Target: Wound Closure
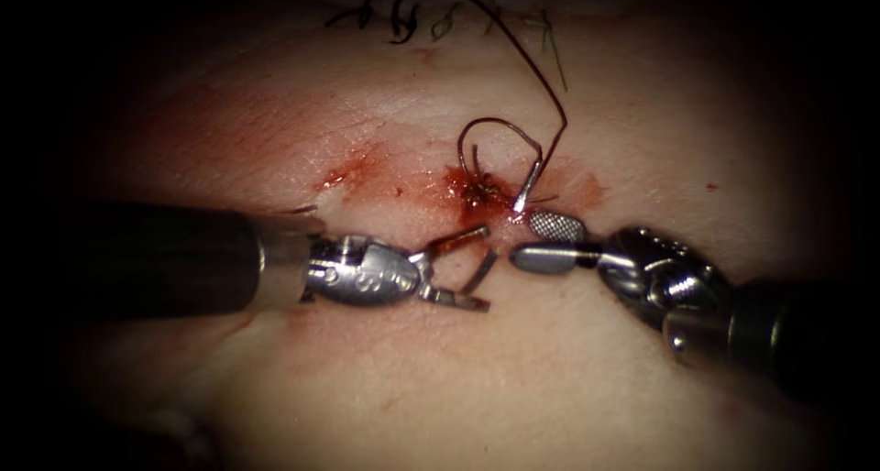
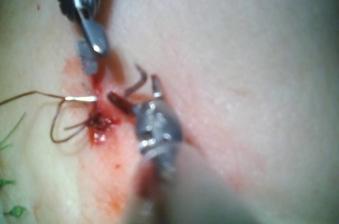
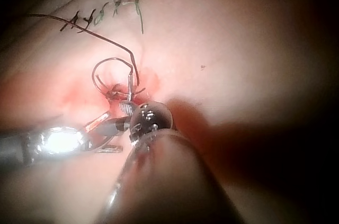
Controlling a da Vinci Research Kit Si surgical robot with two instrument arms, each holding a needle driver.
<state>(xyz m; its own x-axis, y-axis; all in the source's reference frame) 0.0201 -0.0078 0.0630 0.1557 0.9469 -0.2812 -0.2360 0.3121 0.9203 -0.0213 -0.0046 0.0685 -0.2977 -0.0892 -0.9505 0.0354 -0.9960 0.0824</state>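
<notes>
While both arms sit low over the tissue (image 1: pixel 550 379), I see my left claw (image 1: pixel 469 268) spread wide with nothing between its jaws, its tip just below and left of the red-stained puncture (image 1: pixel 475 189). My right claw (image 1: pixel 546 242) comes in from the right, its jaws parted a little, one toothed face turned up. The needle (image 1: pixel 525 191) shows as a short bright piece standing in the tissue just right of the puncture, its lower end touching or just off the upper right jaw; I cannot tell whether that jaw grips it, and it looks free. Thread (image 1: pixel 541 77) runs up from the needle in a long arc to the far edge of the tissue, where dark and green stitches (image 1: pixel 440 17) lie in a row. A smaller loop (image 1: pixel 490 132) of thread curls above the puncture. Red fluid (image 1: pixel 353 170) smears the tissue left of the puncture.

From the left wrist, the open left claw (image 2: pixel 139 87) lies beside the needle (image 2: pixel 80 98).
</notes>
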